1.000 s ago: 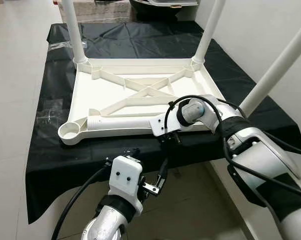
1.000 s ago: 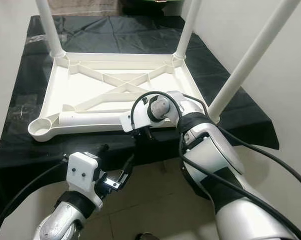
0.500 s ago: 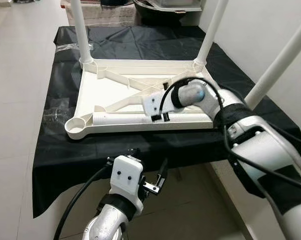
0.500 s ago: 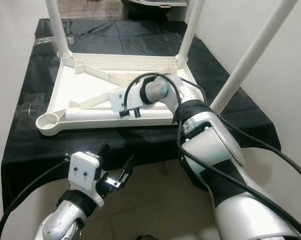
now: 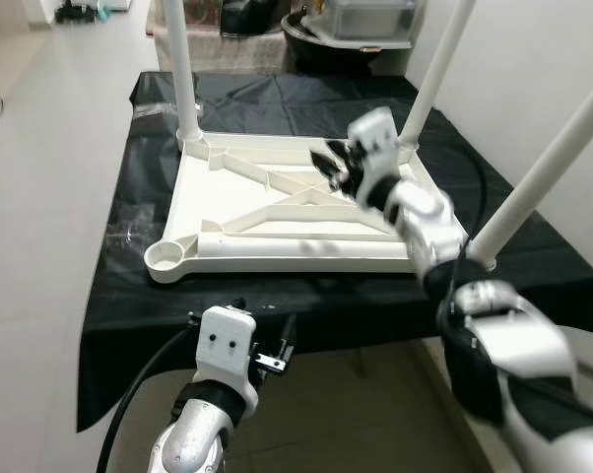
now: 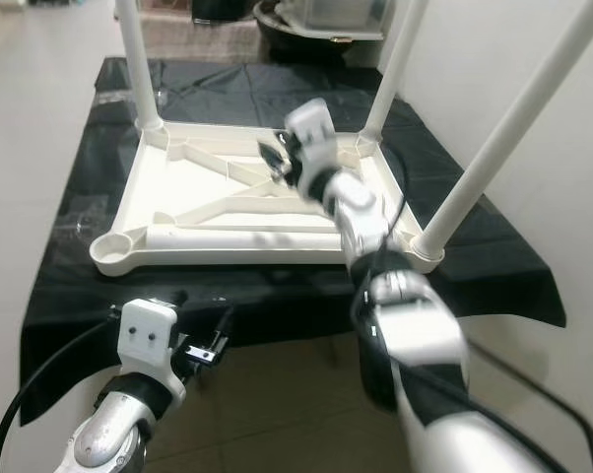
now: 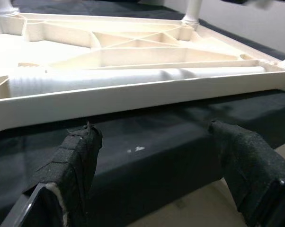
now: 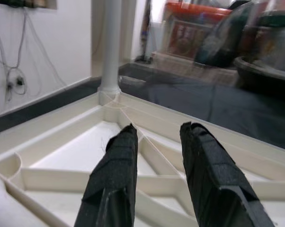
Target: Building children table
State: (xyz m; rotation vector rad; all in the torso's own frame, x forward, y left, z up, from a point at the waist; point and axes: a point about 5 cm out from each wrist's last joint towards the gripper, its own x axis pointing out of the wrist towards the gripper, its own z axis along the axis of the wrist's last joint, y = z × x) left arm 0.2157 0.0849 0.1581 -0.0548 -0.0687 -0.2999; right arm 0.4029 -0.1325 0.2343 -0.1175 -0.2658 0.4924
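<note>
While the white plastic children's table top (image 5: 277, 212) lies upside down on the black-covered worktop (image 5: 129, 266), three white tubular legs stand in its corner sockets: the far-left leg (image 5: 181, 69), the far-right leg (image 5: 436, 69) and the near-right leg (image 5: 543, 163). A fourth white tubular leg (image 5: 296, 248) lies loose inside the tray-like underside, along its near rim, beside the empty near-left corner socket (image 5: 164, 258).

The right gripper (image 5: 334, 163) hovers above the crossed ribs (image 5: 287, 192) in the middle of the underside, its fingers slightly parted and holding nothing. The left gripper (image 7: 152, 175) hovers just off the near edge of the worktop, spread wide and empty.

Handling judgement: the loose leg appears light, stiff and smooth, so it may roll or slip in a narrow pinch. A grasp near mid-length, across the tube, gives the best balance for tipping it upright toward the empty socket.

Clearance: the near rim and ribs hem the leg in, leaving access mainly from above. The near-right leg leans close to the right arm; the wall stands just beyond it. Open floor lies to the left.
</note>
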